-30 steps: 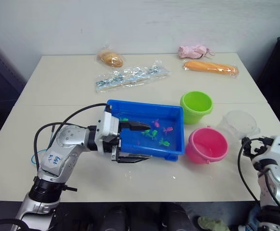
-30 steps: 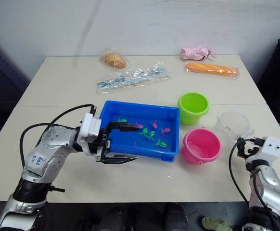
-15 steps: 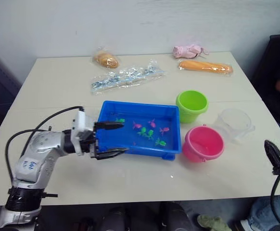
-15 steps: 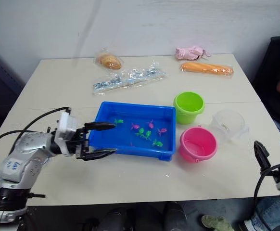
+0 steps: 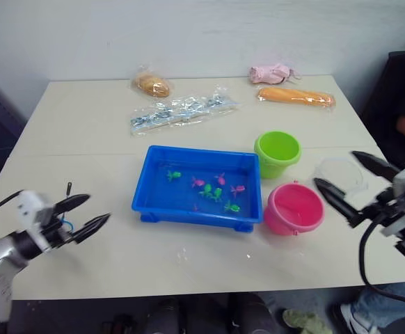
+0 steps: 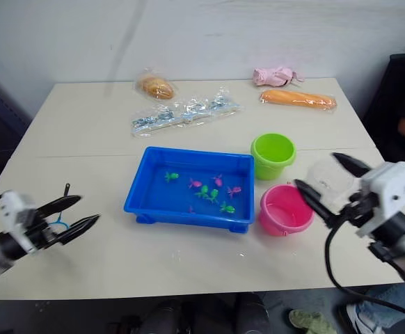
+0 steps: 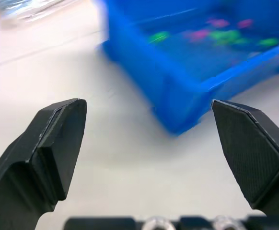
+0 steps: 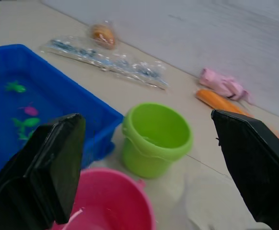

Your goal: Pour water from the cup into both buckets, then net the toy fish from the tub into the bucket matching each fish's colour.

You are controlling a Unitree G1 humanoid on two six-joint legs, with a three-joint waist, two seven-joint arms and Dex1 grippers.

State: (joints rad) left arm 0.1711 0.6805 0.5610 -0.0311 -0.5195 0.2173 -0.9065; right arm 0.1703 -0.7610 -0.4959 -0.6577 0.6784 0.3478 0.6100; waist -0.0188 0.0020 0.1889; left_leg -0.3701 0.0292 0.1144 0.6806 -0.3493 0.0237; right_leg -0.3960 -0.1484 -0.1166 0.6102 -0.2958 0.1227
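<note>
- Blue tub sits mid-table with the pink and green toy fish lying inside it.
- Left gripper hangs low over the table's near left edge, well apart from the tub, fingers spread and empty.
- Right gripper reaches in beside the pink bucket, fingers wide and empty, with the clear cup below them.
- Green bucket stands just beyond the pink one.
- No readable writing.

Spread tool facing blue tub

A pale table carried the blue tub at its centre. Right of the tub stood the green bucket, pink bucket and clear cup; beyond it lay several packets.
</note>
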